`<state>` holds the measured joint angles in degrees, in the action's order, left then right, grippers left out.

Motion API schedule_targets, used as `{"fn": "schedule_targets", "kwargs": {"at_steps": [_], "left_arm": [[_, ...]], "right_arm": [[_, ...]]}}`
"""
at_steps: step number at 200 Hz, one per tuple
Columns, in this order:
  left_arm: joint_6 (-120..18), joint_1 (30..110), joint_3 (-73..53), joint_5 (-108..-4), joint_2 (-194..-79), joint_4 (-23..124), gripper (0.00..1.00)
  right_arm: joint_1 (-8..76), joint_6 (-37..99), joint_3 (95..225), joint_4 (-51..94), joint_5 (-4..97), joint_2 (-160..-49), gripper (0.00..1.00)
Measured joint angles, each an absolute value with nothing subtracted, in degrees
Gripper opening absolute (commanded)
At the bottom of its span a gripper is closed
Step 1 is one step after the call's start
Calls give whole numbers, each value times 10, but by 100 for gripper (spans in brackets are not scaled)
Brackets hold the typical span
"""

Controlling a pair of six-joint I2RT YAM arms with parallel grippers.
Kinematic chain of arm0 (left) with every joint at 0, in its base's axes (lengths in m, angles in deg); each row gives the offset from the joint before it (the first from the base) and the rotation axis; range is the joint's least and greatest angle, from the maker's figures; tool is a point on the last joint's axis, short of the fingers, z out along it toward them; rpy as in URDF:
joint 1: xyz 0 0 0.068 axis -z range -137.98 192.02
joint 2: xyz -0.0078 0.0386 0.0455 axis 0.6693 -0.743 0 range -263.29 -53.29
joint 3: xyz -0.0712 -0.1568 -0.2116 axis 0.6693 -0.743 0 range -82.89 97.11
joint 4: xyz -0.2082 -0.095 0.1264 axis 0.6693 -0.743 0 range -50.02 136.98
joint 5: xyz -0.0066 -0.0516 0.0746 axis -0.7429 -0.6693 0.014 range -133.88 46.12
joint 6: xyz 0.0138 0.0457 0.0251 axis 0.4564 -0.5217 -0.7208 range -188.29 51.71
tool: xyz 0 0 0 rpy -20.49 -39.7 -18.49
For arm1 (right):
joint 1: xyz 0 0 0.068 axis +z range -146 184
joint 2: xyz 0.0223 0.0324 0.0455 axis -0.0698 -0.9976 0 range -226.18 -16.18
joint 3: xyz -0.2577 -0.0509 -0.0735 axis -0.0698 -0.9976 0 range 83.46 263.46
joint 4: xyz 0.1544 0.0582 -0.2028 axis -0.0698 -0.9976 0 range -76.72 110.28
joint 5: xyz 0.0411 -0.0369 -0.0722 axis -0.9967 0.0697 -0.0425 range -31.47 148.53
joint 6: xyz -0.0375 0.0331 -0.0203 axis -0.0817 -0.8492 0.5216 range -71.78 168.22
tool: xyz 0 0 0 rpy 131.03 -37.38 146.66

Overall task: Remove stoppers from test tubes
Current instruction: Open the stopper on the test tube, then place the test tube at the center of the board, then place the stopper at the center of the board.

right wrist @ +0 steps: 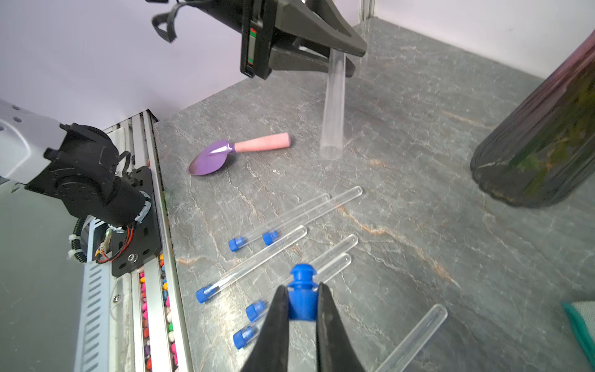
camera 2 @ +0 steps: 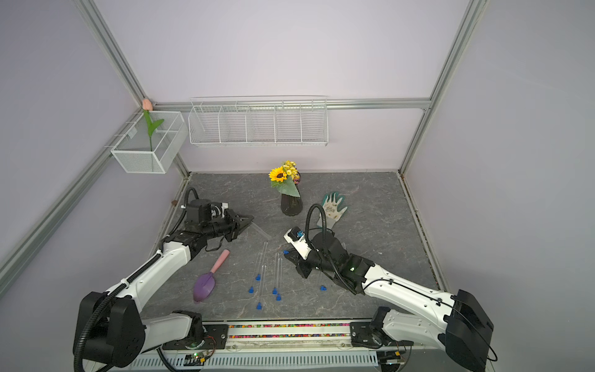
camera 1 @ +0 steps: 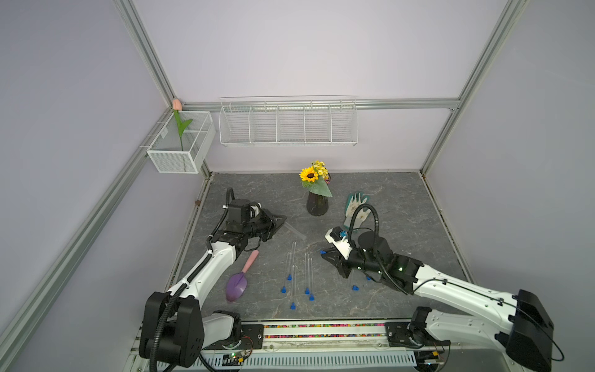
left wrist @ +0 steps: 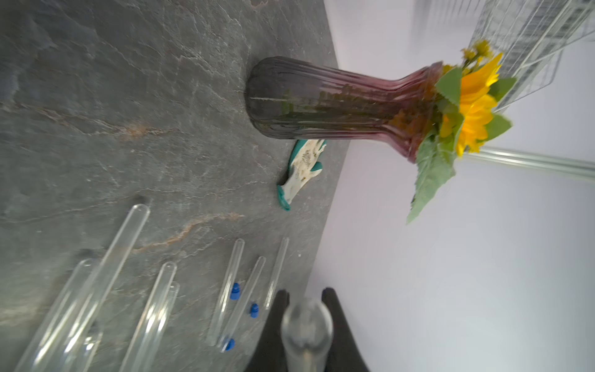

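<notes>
L gripper [camera 1: 284,221] is clamped on a clear test tube [right wrist: 333,106], no plug in it. The open mouth points away from the gripper, low over the table [camera 1: 402,209]; contact unclear. In the L wrist view the tube sits btwn the two black fingers [left wrist: 276,319]. R gripper [right wrist: 302,291] is pinched tight on one blue stopper [right wrist: 302,273], held free of any tube, above the row below. Five plugged tubes [camera 1: 293,254] lie side by side mid-table, approx parallel, blue ends toward the robot base. Two more blue plugs show just beside the R arm, their tubes mostly hidden. Purple scoop [camera 1: 236,285] w/ pink handle lies near the L arm. Vase [camera 1: 317,204] w/ flowers and a glove [camera 1: 355,201] sit further back.
</notes>
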<state>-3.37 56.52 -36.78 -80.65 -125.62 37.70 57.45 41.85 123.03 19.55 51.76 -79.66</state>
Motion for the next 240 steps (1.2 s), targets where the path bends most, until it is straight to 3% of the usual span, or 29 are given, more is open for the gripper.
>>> {"fn": "schedule_targets", "kwargs": {"at_steps": [87, 159, 240], "left_arm": [[-255, 726, -274, -725, -1441, 201, 0], [-272, 811, -217, -706, -1545, 196, 0], [-272, 837, -190, -690, -1604, 205, 0]], "right_arm": [[559, 320, 1260, 88, 508, -931, 16], [532, 278, 1260, 69, 477, -994, 18], [518, 257, 1258, 81, 449, -1043, 20]]}}
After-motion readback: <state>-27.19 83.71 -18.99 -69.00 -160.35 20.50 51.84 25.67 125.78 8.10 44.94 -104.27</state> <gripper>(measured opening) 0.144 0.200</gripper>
